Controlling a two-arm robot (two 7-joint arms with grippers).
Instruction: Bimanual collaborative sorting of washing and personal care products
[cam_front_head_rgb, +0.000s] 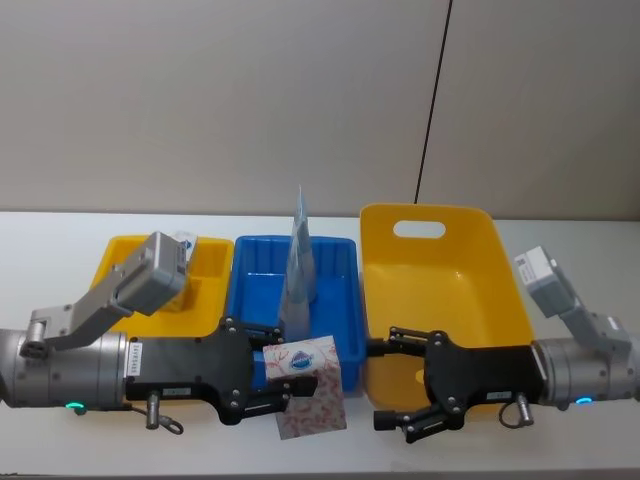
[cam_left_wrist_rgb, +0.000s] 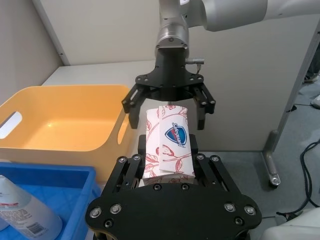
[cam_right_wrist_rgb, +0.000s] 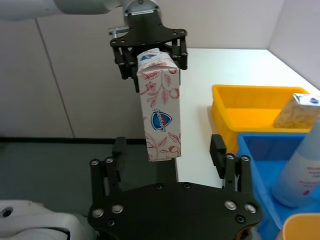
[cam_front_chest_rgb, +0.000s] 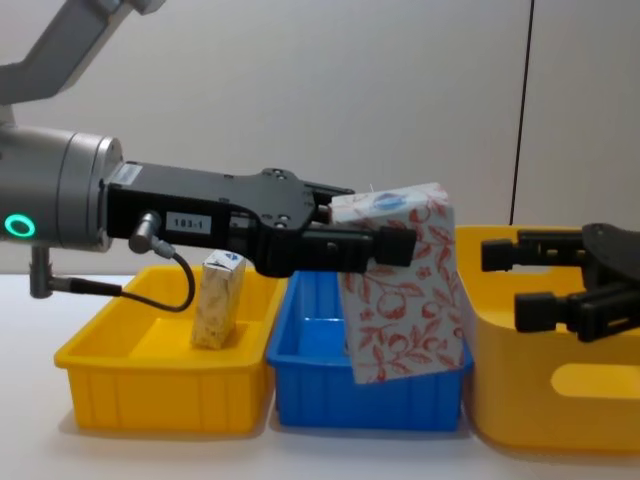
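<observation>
At lower centre, nearest the camera: left end effector (cam_front_head_rgb: 275, 368) clamped on the white box with red leaf pattern (cam_front_head_rgb: 312, 385), carried in the air at the near edge of the blue bin (cam_front_head_rgb: 258, 265), free end offered toward the right.
Lower right, facing it: right end effector (cam_front_head_rgb: 392, 378) spread wide, empty, apart from the box; likely waiting to take it in a handover.
Box print: blue shield emblem, white script apparently "Safeguard".
Left arm sticker: "183-1".
Mid frame: tall pale-blue pouch (cam_front_head_rgb: 300, 265) upright in the blue bin, already sorted by the look of it.
Left of centre: yellowish carton (cam_front_chest_rgb: 218, 300) upright in the small yellow bin (cam_front_head_rgb: 205, 290).
Right: large yellow bin (cam_front_head_rgb: 440, 290), nothing inside; probable destination for the box.
Farthest: pale grey wall panels.
</observation>
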